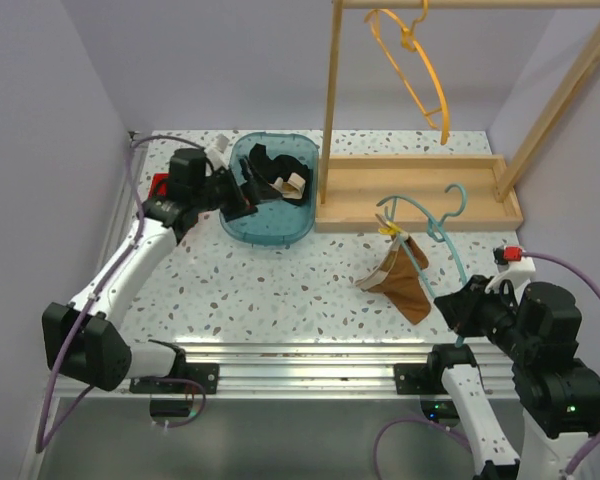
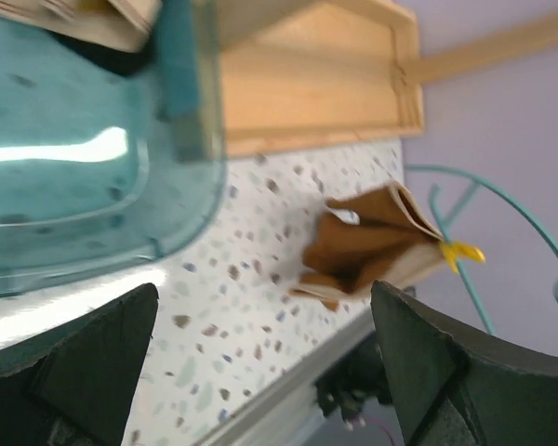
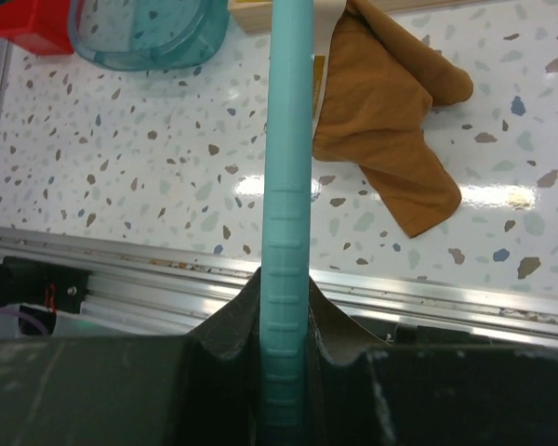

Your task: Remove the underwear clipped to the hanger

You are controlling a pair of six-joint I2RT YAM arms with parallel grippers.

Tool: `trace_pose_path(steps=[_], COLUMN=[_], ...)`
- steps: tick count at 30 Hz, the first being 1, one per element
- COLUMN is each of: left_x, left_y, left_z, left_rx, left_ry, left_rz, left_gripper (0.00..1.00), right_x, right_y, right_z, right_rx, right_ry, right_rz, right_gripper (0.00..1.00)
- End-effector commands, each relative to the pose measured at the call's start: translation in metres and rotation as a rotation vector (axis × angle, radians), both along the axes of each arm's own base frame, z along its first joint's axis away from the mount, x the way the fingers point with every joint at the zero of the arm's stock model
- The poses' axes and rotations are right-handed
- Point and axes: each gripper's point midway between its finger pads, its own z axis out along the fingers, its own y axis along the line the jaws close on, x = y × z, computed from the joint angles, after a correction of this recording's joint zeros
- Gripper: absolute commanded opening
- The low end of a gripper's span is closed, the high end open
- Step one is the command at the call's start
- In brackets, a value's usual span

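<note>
The rust-brown underwear hangs from a yellow clip on a teal hanger, its lower end resting on the table. My right gripper is shut on the hanger's bar, and the brown cloth lies just beyond it. The black underwear with a beige waistband lies inside the teal basket. Over the basket's near-left rim, my left gripper stands open and holds nothing. The left wrist view shows bare table between its jaws, with the brown underwear further off.
A wooden rack with a tray base stands at the back right, and an orange hanger hangs from its top bar. A red object sits by the left arm. Metal rails run along the table's near edge.
</note>
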Motion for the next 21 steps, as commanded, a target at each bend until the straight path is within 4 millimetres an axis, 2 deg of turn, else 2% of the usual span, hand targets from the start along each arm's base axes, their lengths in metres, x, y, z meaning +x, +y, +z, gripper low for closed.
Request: trace_pose_path(steps=[1,2,3,4,5,6,8,9,11,12,13,14,16,21], left_x=[-0.020,-0.027,-0.037,-0.038,-0.042,-0.050,-0.055,-0.062,-0.068,-0.075,-0.076,-0.081,-0.084,-0.091], left_y=[-0.076,-0.091,-0.115,-0.128,-0.139,-0.158,-0.179,-0.194,-0.210,-0.223,-0.230,-0.240,-0.252,-0.272], left_z=[0.028,0.033,0.026,0.035,0.035,0.026,0.032,0.024,0.028,0.020,0.025,0.018,0.024,0.021], left_rx=[-0.198,-0.223,-0.232,-0.262,-0.277,-0.284,-0.338,-0.345,-0.397,-0.400,-0.422,-0.425,-0.464,-0.504], left_ry=[-0.014,-0.015,0.018,0.016,0.026,0.060,0.062,0.094,0.110,0.136,0.142,0.168,0.183,0.235], left_rz=[-0.176,-0.219,-0.277,-0.295,-0.318,-0.363,-0.391,-0.417,-0.446,-0.467,-0.475,-0.493,-0.501,-0.506], left_gripper=[1.00,1.00,1.00,1.00,1.00,1.00,1.00,1.00,1.00,1.00,1.00,1.00,1.00,1.00], right_x=[0.002,0.002,0.001,0.000,0.000,-0.001,-0.003,-0.004,-0.005,-0.006,-0.006,-0.007,-0.007,-0.010], right_y=[0.020,0.021,0.022,0.023,0.024,0.024,0.023,0.023,0.022,0.022,0.022,0.021,0.021,0.019], right_z=[0.012,0.011,0.010,0.009,0.008,0.008,0.007,0.005,0.003,0.001,-0.001,-0.002,-0.005,-0.010], right_rx=[0.060,0.061,0.060,0.064,0.063,0.062,0.058,0.054,0.052,0.050,0.048,0.044,0.039,0.027], right_ry=[-0.067,-0.065,-0.063,-0.060,-0.057,-0.057,-0.061,-0.057,-0.062,-0.061,-0.057,-0.060,-0.053,-0.051], right_rz=[0.110,0.118,0.124,0.136,0.138,0.139,0.140,0.140,0.140,0.139,0.138,0.139,0.142,0.142], right_gripper=[0.00,0.00,0.00,0.00,0.00,0.00,0.00,0.00,0.00,0.00,0.00,0.00,0.00,0.00])
